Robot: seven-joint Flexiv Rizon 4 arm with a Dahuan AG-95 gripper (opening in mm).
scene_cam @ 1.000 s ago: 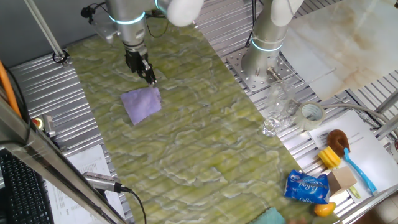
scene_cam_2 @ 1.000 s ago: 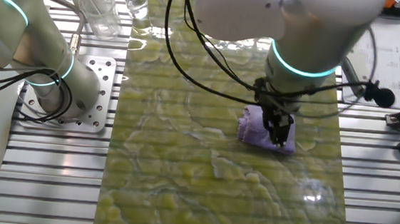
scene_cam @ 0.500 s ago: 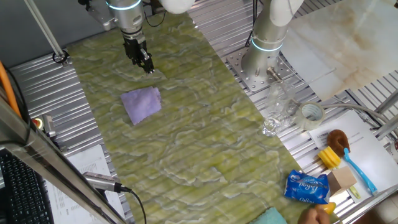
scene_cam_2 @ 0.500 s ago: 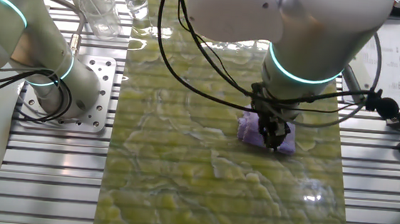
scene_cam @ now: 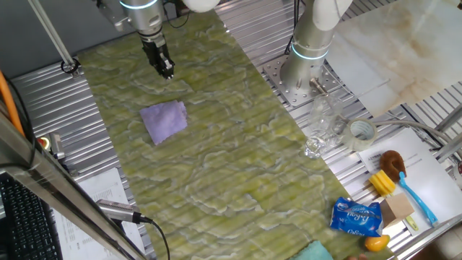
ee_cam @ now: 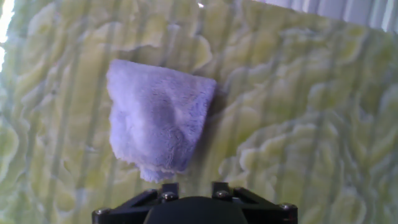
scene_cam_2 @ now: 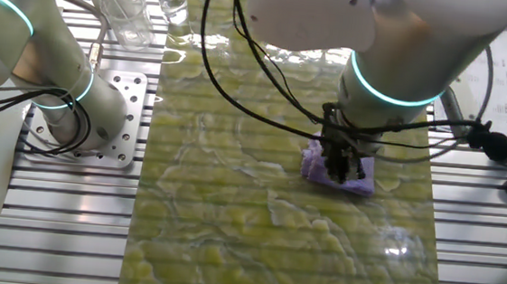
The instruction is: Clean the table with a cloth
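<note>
The lavender cloth [scene_cam: 164, 120] lies flat and loose on the green-yellow marbled table [scene_cam: 238, 166]. My gripper [scene_cam: 167, 72] hangs above the table, a little beyond the cloth's far corner, and touches nothing. In the other fixed view the gripper [scene_cam_2: 344, 172] covers the middle of the cloth [scene_cam_2: 313, 166]. In the hand view the cloth [ee_cam: 158, 118] lies just ahead of the gripper [ee_cam: 194, 186]. Only the two short finger ends show there, with a small gap between them and nothing in it.
A second arm's base [scene_cam: 307, 65] stands at the table's right edge, with clear glass cups [scene_cam: 321, 126] and a tape roll [scene_cam: 361, 131] beside it. A blue packet [scene_cam: 356, 217], a brush [scene_cam: 415, 195] and a teal cloth [scene_cam: 315, 251] lie at the near right.
My gripper was hovering near the cloth's far corner and has moved up and away toward the table's far end. The cloth has stayed where it lay.
</note>
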